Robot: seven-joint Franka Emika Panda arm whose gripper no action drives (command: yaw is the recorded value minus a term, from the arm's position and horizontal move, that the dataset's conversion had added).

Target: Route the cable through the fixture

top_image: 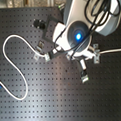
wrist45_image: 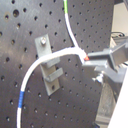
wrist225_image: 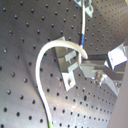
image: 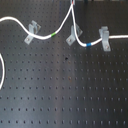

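The white cable [image: 15, 21] runs across the black perforated board in the first exterior view, with its green band [image: 53, 35] left of the middle fixture [image: 73, 34] and its blue band [image: 88, 45] right of it. Between the bands the cable rises in a lifted loop toward the first exterior view's top edge. In both wrist views my gripper [wrist45_image: 91, 62] [wrist225_image: 88, 65] is shut on the top of that loop, just beside the middle fixture [wrist45_image: 50, 65] [wrist225_image: 69, 69]. The cable [wrist45_image: 37, 65] crosses this fixture; whether it sits in the slot is unclear.
Two more fixtures stand on the board, one at the left [image: 32, 31] and one at the right [image: 105, 37]. A slack loop of cable [top_image: 16, 53] lies at the second exterior view's left. The arm [top_image: 78, 31] hides the board's middle there.
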